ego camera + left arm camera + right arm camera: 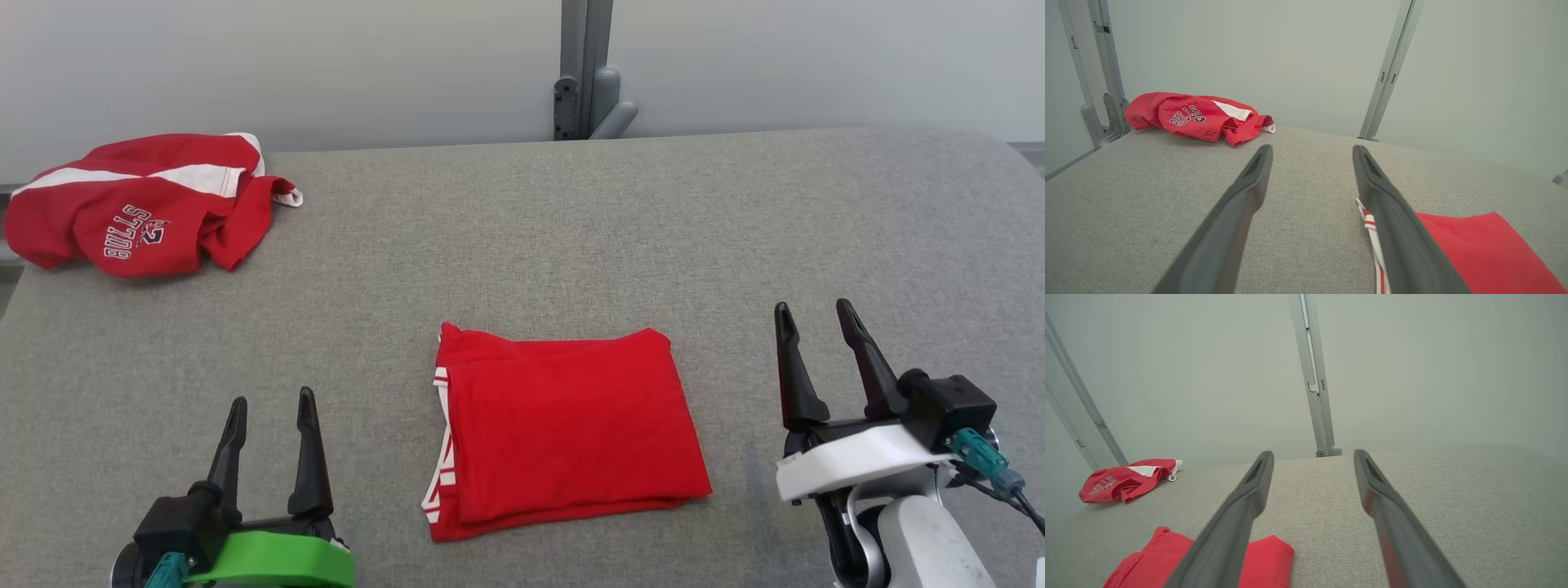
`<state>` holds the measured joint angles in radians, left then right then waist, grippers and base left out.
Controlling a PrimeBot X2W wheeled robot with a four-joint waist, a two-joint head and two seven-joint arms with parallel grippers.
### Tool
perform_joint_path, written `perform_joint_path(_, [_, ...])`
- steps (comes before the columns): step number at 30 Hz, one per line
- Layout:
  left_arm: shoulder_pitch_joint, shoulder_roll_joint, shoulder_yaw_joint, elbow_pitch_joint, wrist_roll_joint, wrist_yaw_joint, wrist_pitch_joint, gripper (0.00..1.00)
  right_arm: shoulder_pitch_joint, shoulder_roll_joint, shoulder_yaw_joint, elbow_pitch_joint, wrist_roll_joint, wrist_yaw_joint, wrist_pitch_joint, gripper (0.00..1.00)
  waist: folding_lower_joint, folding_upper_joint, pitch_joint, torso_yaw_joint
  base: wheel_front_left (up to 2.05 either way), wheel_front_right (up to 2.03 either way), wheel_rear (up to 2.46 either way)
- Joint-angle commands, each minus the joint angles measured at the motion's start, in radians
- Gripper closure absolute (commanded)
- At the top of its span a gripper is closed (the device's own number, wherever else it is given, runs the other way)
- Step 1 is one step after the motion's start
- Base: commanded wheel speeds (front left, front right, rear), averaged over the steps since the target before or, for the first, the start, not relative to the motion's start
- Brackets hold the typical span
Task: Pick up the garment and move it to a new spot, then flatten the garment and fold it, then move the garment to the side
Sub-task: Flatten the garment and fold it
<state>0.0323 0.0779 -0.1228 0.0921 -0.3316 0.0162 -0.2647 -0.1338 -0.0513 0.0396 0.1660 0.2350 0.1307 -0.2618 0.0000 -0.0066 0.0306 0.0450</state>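
Note:
A red garment (563, 433) with white-striped trim lies folded into a neat rectangle on the grey padded table (571, 229), near the front middle. In the left wrist view the folded garment (1474, 245) is at the lower right; in the right wrist view it (1139, 563) is at the lower left. My left gripper (272, 396) (1311, 147) hovers open to the left of it, holding nothing. To the garment's right my right gripper (813, 305) (1313, 452) stands open and holds nothing.
A second red garment (147, 204) (1188, 114) (1122, 484) with white bands and "BULLS" lettering lies crumpled at the table's far left corner. A grey metal post (584, 73) rises behind the back edge against a pale wall.

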Motion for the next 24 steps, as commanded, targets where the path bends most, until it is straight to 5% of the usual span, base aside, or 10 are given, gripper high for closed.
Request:
perform_joint_path(1, [0.018, -0.001, 0.007, -0.004, 0.007, -0.004, 0.001, 0.0, 0.016, 0.001, -0.005, -0.007, 0.005, 0.0, -0.004, 0.0, 0.0, 0.0066, -0.004, -0.003, 0.0, 0.0, 0.0])
perform_joint_path(24, [0.029, -0.023, 0.059, 0.027, 0.045, -0.034, 0.0, 0.0, 0.089, 0.001, -0.005, -0.031, 0.038, 0.0, -0.004, 0.0, 0.0, 0.0066, -0.014, 0.001, 0.0, 0.0, 0.0])
